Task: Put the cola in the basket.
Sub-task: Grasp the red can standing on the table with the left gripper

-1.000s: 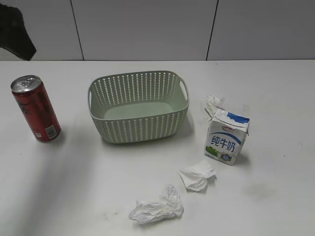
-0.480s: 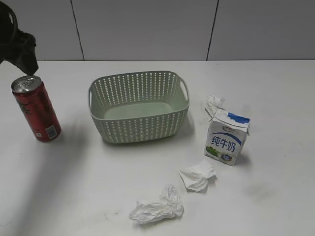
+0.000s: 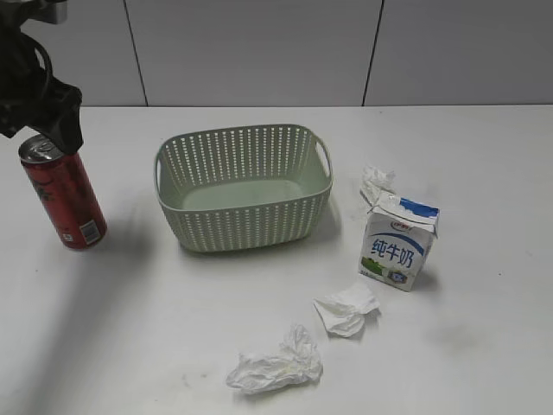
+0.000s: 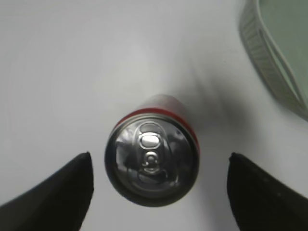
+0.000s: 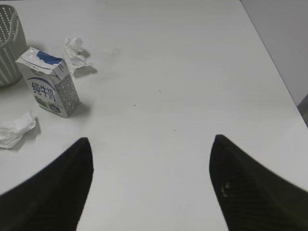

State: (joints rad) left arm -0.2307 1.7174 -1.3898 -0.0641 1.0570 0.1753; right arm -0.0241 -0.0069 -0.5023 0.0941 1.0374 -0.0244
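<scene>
The cola (image 3: 65, 199) is a tall red can with a silver top, standing upright at the left of the table. In the left wrist view I look down on its top (image 4: 151, 161). My left gripper (image 3: 47, 121) hangs just above the can, open, with one finger on each side of it (image 4: 159, 166) and not touching. The pale green basket (image 3: 244, 226) stands empty at the table's middle; its corner shows in the left wrist view (image 4: 276, 53). My right gripper (image 5: 151, 144) is open and empty above bare table, out of the exterior view.
A white-and-blue milk carton (image 3: 398, 240) stands right of the basket, also in the right wrist view (image 5: 48, 82). Crumpled tissues lie behind the carton (image 3: 375, 183), in front of it (image 3: 346, 309) and near the front edge (image 3: 275, 367). A wall runs behind the table.
My left gripper has come down and rightward from the upper left corner until it is right above the can's top. The can, basket and carton have not moved.
</scene>
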